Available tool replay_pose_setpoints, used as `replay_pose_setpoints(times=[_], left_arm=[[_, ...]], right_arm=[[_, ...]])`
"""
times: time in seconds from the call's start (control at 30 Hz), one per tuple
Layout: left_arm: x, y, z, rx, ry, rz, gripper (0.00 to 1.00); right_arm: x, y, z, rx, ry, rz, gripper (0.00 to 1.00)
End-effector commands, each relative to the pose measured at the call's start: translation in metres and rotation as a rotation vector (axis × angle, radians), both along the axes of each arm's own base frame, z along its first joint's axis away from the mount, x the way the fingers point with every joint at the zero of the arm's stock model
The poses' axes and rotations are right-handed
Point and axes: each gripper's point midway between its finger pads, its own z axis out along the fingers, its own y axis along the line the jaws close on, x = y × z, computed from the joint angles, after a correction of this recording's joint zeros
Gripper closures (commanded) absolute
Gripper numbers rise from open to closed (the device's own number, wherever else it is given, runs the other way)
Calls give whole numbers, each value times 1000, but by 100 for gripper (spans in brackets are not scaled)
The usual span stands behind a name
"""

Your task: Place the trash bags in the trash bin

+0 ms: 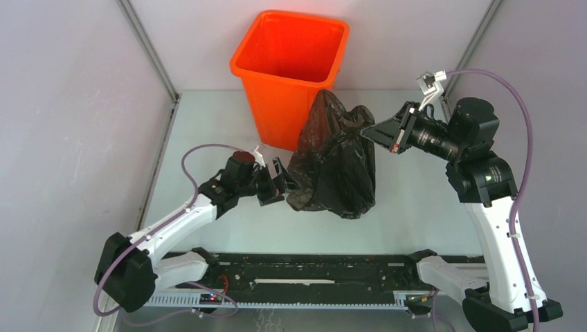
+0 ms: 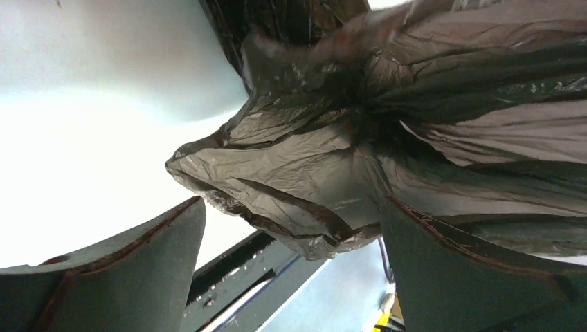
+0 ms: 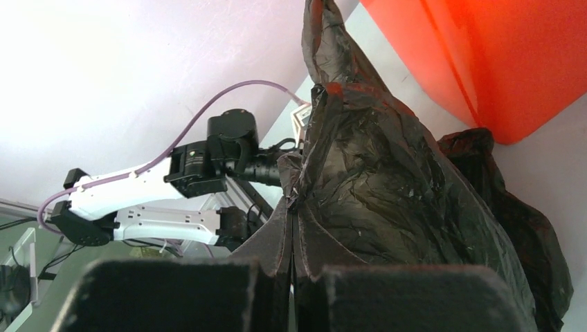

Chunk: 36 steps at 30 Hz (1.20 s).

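The black trash bag (image 1: 336, 162) hangs in the air above the table, just in front of the orange trash bin (image 1: 291, 72), its top clear of the bin's wall. My right gripper (image 1: 367, 131) is shut on a fold of the bag's upper right side and holds it up; the pinch shows in the right wrist view (image 3: 294, 200). My left gripper (image 1: 284, 181) is open at the bag's lower left edge. In the left wrist view a lobe of the bag (image 2: 291, 187) hangs just ahead of the gap between the spread fingers (image 2: 294, 277).
The bin (image 3: 484, 62) stands at the back of the table, against the rear wall. Grey enclosure walls close in on the left, back and right. A black rail (image 1: 311, 266) runs along the near edge between the arm bases.
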Motion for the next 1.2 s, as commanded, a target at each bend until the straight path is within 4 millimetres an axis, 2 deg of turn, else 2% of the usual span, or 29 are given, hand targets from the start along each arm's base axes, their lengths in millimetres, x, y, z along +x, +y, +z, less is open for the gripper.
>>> replay_pose_setpoints(times=[0.0,0.07,0.17,0.27,0.33,0.5,0.57,0.7,0.77,0.83,0.9,0.97,1.0,1.07,1.13,1.17], left_arm=[[22,-8,0,-12,-98,25,0],[24,-9,-19,17,-66,22,0],[30,-22,-28,-29,-75,-11,1],[42,-32,-35,-44,-91,-26,11],[51,-36,-44,-25,-84,-23,13],[64,-28,-66,52,-76,37,13],[65,-23,-68,75,-83,50,12],[68,-18,-64,79,-120,62,3],[71,-27,-59,25,-128,33,3],[71,-43,-52,-59,-115,-13,7],[75,-55,-44,-127,-116,-25,18],[82,-54,-39,-146,-121,3,38],[84,-51,-36,-148,-130,17,52],[85,-39,-28,-126,-135,44,70],[83,-17,-15,-59,-161,84,90],[80,-1,5,-22,-207,114,98]], right_arm=[[-14,0,15,23,-24,30,100],[-12,0,15,19,-21,26,100],[-12,0,15,11,-19,24,100],[-13,0,13,5,-8,25,100],[-15,-1,12,2,-4,27,100],[-19,-2,13,-3,-7,25,100],[-20,-3,14,-6,-10,22,100],[-22,-4,14,-7,-15,23,100],[-23,-4,14,-6,-15,23,100],[-24,-4,14,-6,-15,23,100],[-26,-5,15,-6,-14,21,100],[-28,-6,14,-5,-8,21,100],[-28,-6,13,-9,-5,20,100],[-31,-9,9,-19,4,7,100],[-32,-13,1,-41,18,-17,100],[-31,-16,-4,-54,28,-37,100]])
